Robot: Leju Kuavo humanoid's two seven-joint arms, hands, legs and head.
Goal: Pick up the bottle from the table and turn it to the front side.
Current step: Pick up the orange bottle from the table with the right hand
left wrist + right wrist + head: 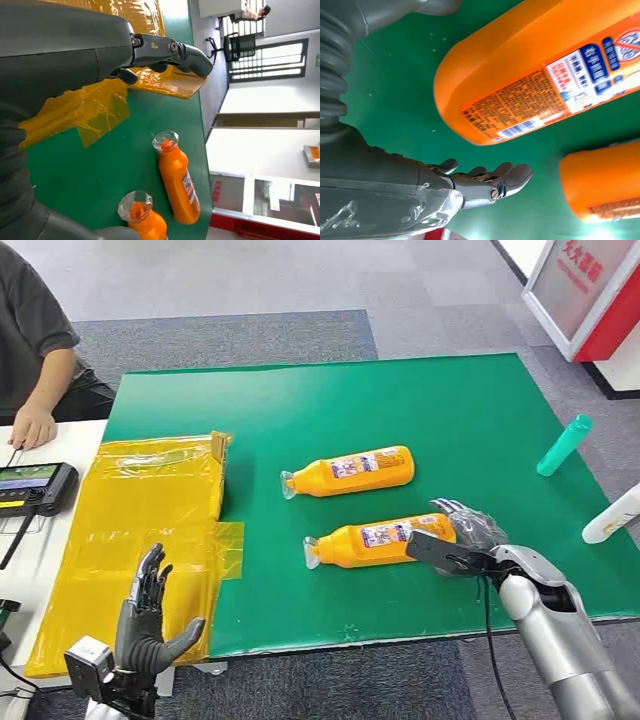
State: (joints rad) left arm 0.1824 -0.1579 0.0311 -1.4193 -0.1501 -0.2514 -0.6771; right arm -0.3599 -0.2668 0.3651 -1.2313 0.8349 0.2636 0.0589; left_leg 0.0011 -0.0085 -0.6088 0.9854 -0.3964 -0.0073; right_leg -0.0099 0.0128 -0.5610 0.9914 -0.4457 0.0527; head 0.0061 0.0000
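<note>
Closest to the head camera, the left hand [147,620] stands raised over the yellow plastic sheet [143,540] with fingers spread and nothing in them, well away from the work. On the green mat [468,420] two orange bottles lie on their sides, necks toward the sheet; the near orange bottle [381,540] is the one in reach, and the far orange bottle [351,472] lies just beyond it, apart from it. The right hand [460,535] sits at the base end of the near orange bottle, fingers apart and empty; the right wrist view shows the bottle's rounded base and barcode label [516,107] just off the fingertips [508,177], with green mat between, so no contact yet. To do this step well, I judge the hand should wrap the body near the base, thumb on one flat face and fingers on the other, since the smooth plastic may slide or roll on the mat if pushed. Off to the far side of the mat from the sheet stand a teal tube [564,444] and a white bottle [611,515].
</note>
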